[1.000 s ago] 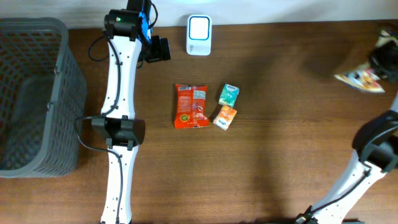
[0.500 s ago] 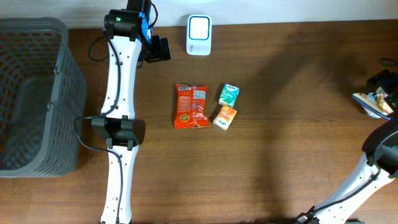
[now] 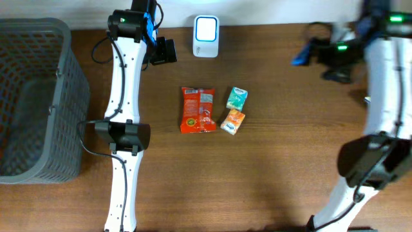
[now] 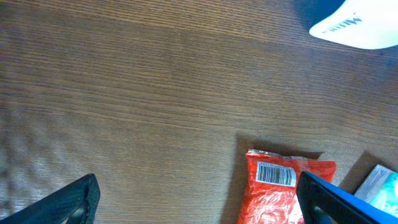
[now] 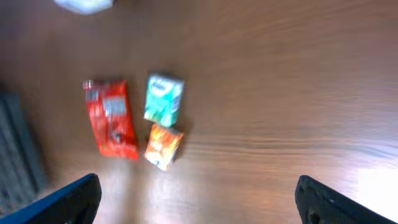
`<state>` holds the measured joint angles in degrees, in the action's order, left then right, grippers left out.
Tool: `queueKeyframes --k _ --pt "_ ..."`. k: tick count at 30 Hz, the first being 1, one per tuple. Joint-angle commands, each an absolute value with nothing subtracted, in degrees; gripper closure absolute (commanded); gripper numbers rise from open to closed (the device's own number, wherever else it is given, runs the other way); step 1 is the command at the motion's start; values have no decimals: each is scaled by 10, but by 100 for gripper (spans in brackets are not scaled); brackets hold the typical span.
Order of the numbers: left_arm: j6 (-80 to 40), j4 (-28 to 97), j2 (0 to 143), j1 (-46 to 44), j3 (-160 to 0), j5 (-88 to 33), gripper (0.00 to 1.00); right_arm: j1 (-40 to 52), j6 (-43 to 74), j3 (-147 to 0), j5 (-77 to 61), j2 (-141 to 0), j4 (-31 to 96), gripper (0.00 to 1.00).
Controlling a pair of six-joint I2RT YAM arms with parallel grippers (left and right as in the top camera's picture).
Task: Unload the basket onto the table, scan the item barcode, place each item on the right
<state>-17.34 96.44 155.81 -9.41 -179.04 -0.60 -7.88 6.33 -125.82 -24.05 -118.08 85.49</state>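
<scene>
A white barcode scanner (image 3: 206, 28) stands at the back of the table. In front of it lie a red packet (image 3: 198, 109), a green packet (image 3: 236, 98) and an orange packet (image 3: 233, 121). The left wrist view shows the red packet (image 4: 280, 193) with its barcode facing up. My left gripper (image 3: 164, 51) hangs open and empty just left of the scanner. At the back right my right gripper (image 3: 310, 53), blurred, points left. It is open in the right wrist view (image 5: 199, 202), nothing between its fingers, high above the packets.
A grey mesh basket (image 3: 35, 96) stands at the table's left edge. The left arm's white links (image 3: 122, 116) run down the left side. The right arm (image 3: 380, 109) rises along the right edge.
My right gripper carried a colourful packet toward the right edge, opened, and has swung up to the back right, empty. That packet is out of view now. The left arm is still.
</scene>
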Motion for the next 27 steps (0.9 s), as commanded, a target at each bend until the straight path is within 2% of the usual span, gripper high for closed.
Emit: queueKeyframes --k 1,7,10,12,14,17,21,25,27 --pt "-170 965 1556 -96 -1793 -2 1 15 51 -1181 -199 -1195 797 1" --pt "-170 965 1556 -96 -1793 -2 1 137 145 -1032 -208 -1195 623 0" --pt "-170 965 1556 -96 -1793 -2 1 191 145 -1030 -220 -1195 571 4" --pt "-170 965 1556 -96 -1793 -2 1 225 145 -1027 -209 -1196 537 10" --pt "-170 965 1556 -96 -1793 -2 1 256 147 -1019 -168 -1197 510 10" --pt "-170 965 1556 -96 -1793 -2 1 282 225 -1009 -102 -1197 500 15" --pt "-170 965 1556 -96 -1793 -2 1 296 230 -1007 -103 -1201 500 15" --pt "-170 965 1556 -96 -1793 -2 1 315 236 -1007 -97 -1228 496 24" --pt "-170 965 1556 -96 -1793 -2 1 315 267 -1007 -90 -1254 487 25"
